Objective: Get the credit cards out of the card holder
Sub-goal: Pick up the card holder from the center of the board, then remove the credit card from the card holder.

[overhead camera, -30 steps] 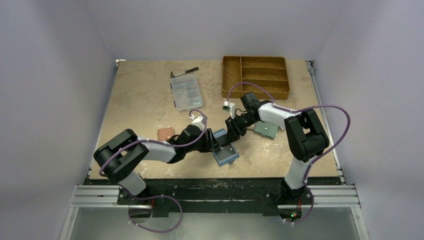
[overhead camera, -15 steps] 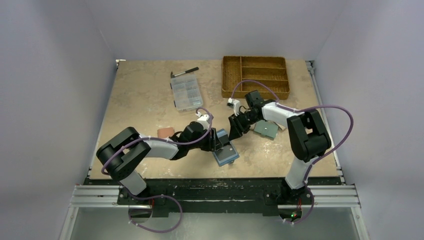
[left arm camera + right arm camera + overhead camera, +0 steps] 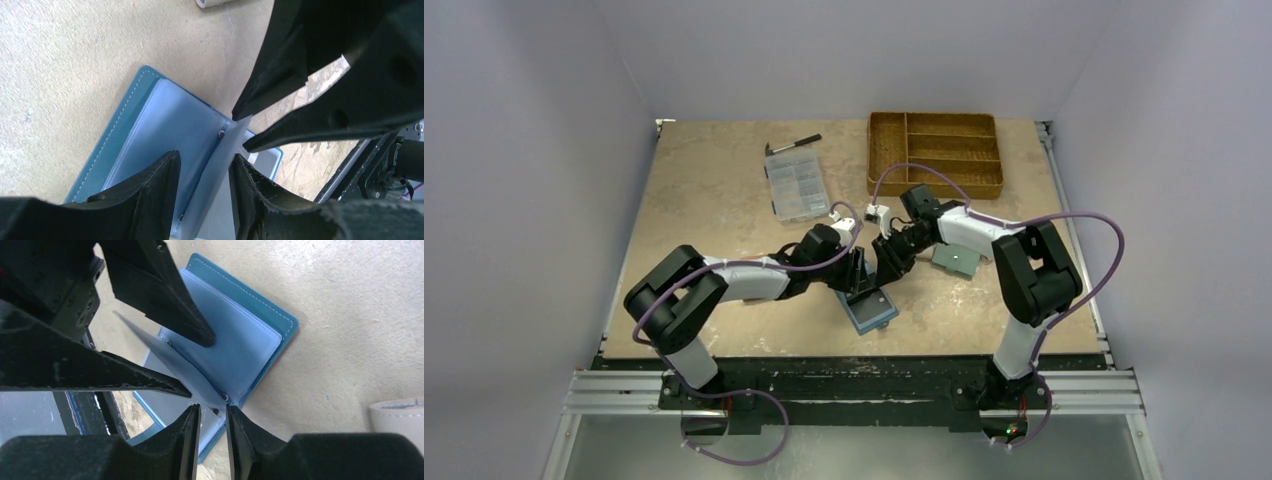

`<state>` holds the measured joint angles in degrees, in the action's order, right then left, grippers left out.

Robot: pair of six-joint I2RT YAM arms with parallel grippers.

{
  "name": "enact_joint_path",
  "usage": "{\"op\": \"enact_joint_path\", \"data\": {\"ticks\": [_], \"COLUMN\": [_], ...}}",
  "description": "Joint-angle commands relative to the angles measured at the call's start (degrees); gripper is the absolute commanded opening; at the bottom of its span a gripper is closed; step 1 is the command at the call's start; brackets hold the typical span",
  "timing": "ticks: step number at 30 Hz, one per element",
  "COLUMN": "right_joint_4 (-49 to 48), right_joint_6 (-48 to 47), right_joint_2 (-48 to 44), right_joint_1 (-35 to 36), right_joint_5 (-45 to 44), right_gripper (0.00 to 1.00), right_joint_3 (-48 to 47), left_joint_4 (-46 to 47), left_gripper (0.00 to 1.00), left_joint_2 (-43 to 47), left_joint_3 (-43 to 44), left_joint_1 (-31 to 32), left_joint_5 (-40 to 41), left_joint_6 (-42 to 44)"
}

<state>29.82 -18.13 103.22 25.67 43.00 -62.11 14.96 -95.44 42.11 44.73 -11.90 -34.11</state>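
One blue card holder [image 3: 871, 308], opened near the near edge, pale blue inside, one clear sleeve [image 3: 222, 170] raised, left gripper [image 3: 204, 160] half parted around it, right gripper [image 3: 212, 410] narrowly parted.

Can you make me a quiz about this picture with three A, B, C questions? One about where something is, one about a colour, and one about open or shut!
1. Where is the wicker tray?
A. at the far side of the table
B. on the floor
C. hanging on the wall

2. What colour is the card holder?
A. red
B. blue
C. yellow

3. The card holder is
A. snapped shut
B. lying open
C. rolled up

Answers: 1 A, it sits near the back wall. 2 B, both wrist views show a blue cover. 3 B, its clear sleeves show.
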Motion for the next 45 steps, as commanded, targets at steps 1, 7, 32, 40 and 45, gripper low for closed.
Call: {"op": "enact_joint_path", "data": {"ticks": [1, 7, 32, 40, 45], "right_joint_4": [0.6, 0.6, -7.8, -17.1, -18.9], "right_joint_6": [-1.0, -1.0, -0.6, 11.5, 15.1], "right_joint_2": [-1.1, -3.7, -13.8, -10.0, -8.6], "right_joint_1": [0.4, 0.3, -0.7, -0.8, -0.8], "right_joint_5": [1.2, 0.6, 29.1, 28.2, 29.1], "right_gripper": [0.33, 0.36, 0.5, 0.51, 0.51], "right_joint_3": [-2.9, -2.3, 8.7, 9.0, 8.9], "left_joint_4": [-7.4, -12.0, 50.9, 59.7, 65.4], "left_gripper": [0.42, 0.17, 0.0, 0.0, 0.0], "left_joint_2": [-1.7, -4.9, 12.8, 9.9, 6.9], "left_joint_3": [4.9, 8.9, -27.2, -27.2, -27.0], "left_joint_1": [-1.4, -2.7, 1.7, 3.1, 4.1], "left_joint_5": [-2.4, -5.6, 16.1, 18.0, 17.3], "left_joint_6": [4.8, 7.0, -26.8, -30.3, -32.2]}}
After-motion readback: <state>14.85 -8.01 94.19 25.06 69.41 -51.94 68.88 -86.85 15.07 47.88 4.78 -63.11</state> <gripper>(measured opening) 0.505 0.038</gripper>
